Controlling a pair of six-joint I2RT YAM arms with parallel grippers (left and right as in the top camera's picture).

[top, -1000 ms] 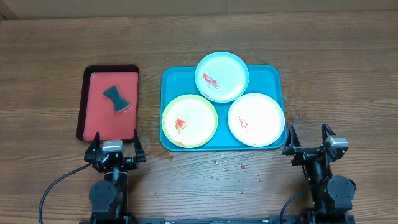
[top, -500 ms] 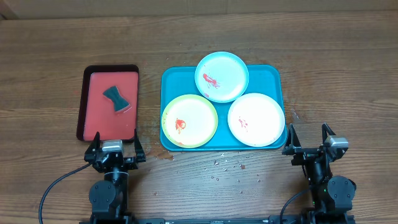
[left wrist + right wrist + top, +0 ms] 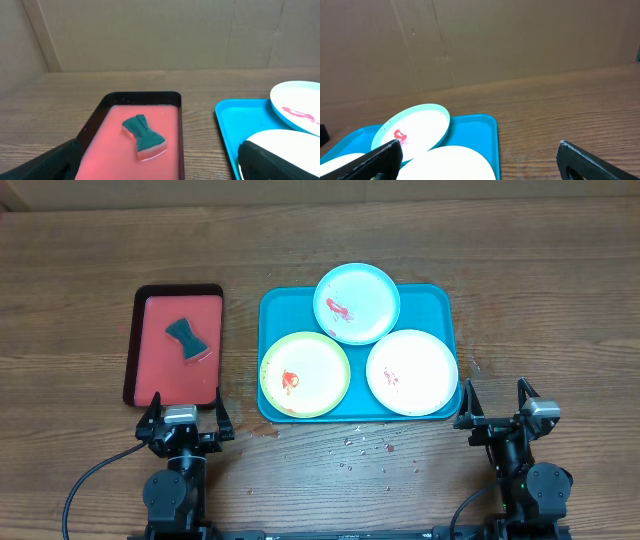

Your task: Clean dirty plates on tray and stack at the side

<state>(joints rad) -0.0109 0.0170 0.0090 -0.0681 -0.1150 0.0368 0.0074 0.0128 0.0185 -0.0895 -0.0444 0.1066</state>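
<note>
Your left gripper (image 3: 186, 418) and right gripper (image 3: 495, 405) both stand jaws apart; three sauce-smeared plates (image 3: 305, 373) lie on the tray (image 3: 280, 310)

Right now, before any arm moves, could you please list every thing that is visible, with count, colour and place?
teal tray: one, teal-blue, table centre
light blue plate: one, red smear, tray's far side, overhanging its rim
green-rimmed plate: one, red smear, tray's near left
white plate: one, faint red smear, tray's near right
red tray: one, dark-rimmed, left of the teal tray
sponge: one, dark green, on the red tray
crumbs: several, pale, table before the teal tray
table: one, brown wood
left claw: one, black, open, near the red tray
right claw: one, black, open, near the white plate
</note>
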